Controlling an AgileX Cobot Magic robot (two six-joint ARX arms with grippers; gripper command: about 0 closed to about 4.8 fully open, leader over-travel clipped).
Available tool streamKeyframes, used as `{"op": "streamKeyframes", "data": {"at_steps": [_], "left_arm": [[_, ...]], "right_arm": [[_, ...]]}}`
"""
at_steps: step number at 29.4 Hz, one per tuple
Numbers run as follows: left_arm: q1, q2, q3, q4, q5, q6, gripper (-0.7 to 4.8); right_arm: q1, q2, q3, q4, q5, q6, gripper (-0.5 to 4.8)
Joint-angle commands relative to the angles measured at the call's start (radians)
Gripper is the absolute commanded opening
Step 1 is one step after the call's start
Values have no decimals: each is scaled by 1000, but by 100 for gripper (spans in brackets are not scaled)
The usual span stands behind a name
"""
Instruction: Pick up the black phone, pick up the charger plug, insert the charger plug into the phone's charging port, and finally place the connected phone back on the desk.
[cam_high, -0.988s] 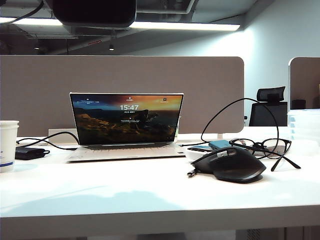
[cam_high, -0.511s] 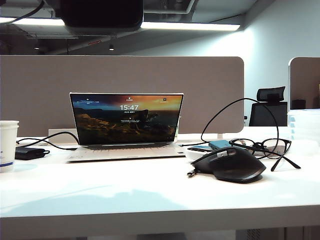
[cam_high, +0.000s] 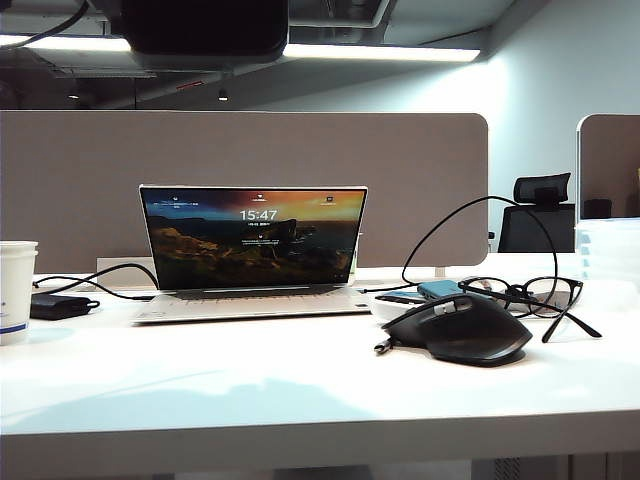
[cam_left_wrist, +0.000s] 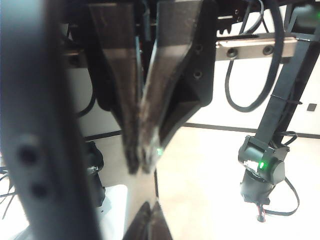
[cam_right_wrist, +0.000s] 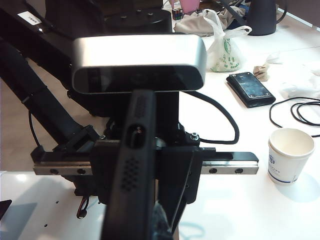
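Note:
In the right wrist view the black phone (cam_right_wrist: 131, 170) rises edge-on from my right gripper (cam_right_wrist: 150, 231), which is shut on it. Its oval charging port (cam_right_wrist: 134, 136) shows in the narrow edge between rows of tiny holes. My left gripper (cam_left_wrist: 150, 217) hangs in mid-air with its tips pressed together, and I make out nothing between them. A blurred dark slab (cam_left_wrist: 35, 125) fills one side of that view. The exterior view shows only a dark rounded blur (cam_high: 205, 25) at the top. A small connector, seemingly the charger plug (cam_high: 383, 346), lies on the desk (cam_high: 250, 380) beside the mouse.
An open laptop (cam_high: 255, 250) stands at the back. A black mouse (cam_high: 460, 330) and glasses (cam_high: 530, 295) lie to the right, under an arching black cable (cam_high: 480, 200). A paper cup (cam_high: 15, 290) and power brick (cam_high: 55, 305) sit left. A camera bar (cam_right_wrist: 140, 65) faces the phone.
The dark blur at the top of the exterior view has shifted a little to the right, and the shadow on the desk's front has changed with it. Nothing on the desk has moved.

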Motion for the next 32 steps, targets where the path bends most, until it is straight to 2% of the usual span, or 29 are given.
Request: {"op": "streamKeyframes", "data": {"at_steps": [1,2,4,9,11,13,16,21,25,28,32], "left_arm": [[0,-3,3,7,0,4,-6],[0,-3,3,7,0,4,-6],[0,-3,3,7,0,4,-6],[0,-3,3,6,-12,23,-6],[0,-3,3,6,-50,23,-6],[0,-3,3,6,-106,23,-6],[0,-3,3,6,-205,23,-6],[0,-3,3,6,-272,19,-6],[0,-3,3,-8,-274,19,-6],[0,-5,6,-38,-290,19,-6],[0,-19,25,-142,-353,19,-6]], "right_arm": [[1,-8,6,29,-4,-2,-1],[1,-8,6,29,-3,-2,19],[0,-8,6,26,0,6,128],[-34,-37,6,16,10,10,140],[-71,-68,6,-8,43,13,140],[-114,-99,6,-51,78,13,139],[-168,-147,6,-145,217,13,129],[-175,-166,6,-234,392,24,-7],[-172,-160,6,-274,412,82,-6],[-171,-150,6,-274,417,173,-6],[-171,-150,6,-272,499,237,-6]]}}
